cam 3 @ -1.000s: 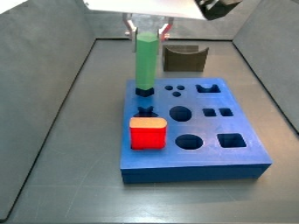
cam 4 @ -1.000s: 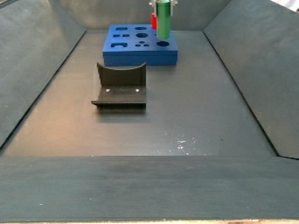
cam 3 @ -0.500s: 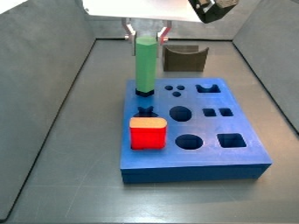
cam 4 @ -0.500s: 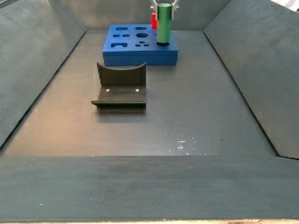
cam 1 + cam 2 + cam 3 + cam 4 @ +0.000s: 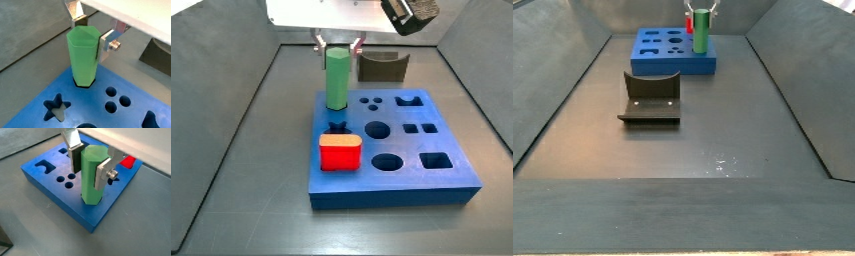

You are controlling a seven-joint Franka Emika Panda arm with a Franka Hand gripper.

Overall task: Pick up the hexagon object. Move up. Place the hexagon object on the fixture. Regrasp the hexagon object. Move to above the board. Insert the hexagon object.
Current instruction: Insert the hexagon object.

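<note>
Both wrist views: gripper jaws straddle the upright hexagon object near its top; contact or a gap, can't tell. Its base sits in a hole at the board edge. Red block on board, fixture well apart on the grey tray floor.

So the whole setup sits on a dark grey tray floor with sloped walls. Directly on it: the blue board toward one end and the dark fixture well apart from it, mid-floor. The gripper hangs above the board, not touching the floor.
</note>
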